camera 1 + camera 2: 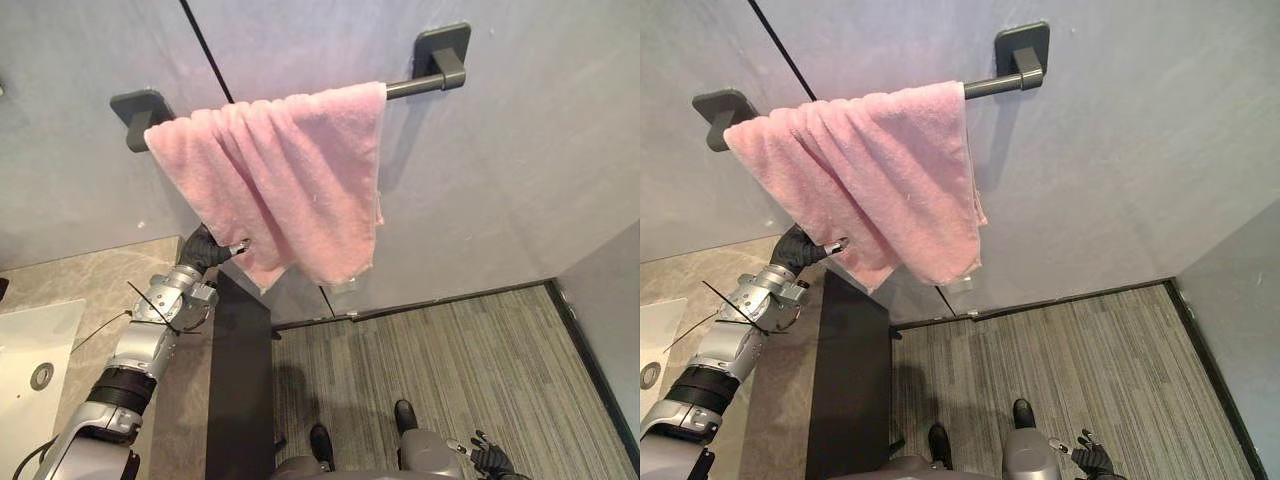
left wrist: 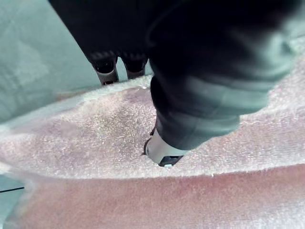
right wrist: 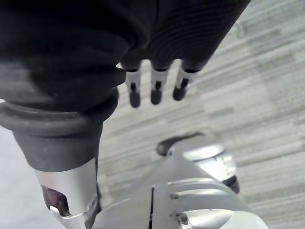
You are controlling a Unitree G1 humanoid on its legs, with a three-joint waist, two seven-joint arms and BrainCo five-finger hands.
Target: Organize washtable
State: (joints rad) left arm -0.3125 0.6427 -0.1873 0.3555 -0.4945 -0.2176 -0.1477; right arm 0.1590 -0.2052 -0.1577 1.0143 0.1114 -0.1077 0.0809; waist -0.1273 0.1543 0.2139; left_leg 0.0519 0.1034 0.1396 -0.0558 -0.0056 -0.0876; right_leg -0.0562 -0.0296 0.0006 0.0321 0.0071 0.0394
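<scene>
Under the dark bar (image 1: 412,87), the left hand (image 1: 210,250) is closing on the fluffy pink towel (image 1: 290,180) at its lower edge; the right hand (image 1: 490,458) hangs slack, empty.

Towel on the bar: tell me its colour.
The towel is plain pink; it shows best in the left eye view.

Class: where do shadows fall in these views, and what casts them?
Left eye view: the towel bar and pink towel throw soft shadows on the wall just below them; left wrist view: the left hand, closing on the towel, darkens the cloth beside its thumb.
</scene>
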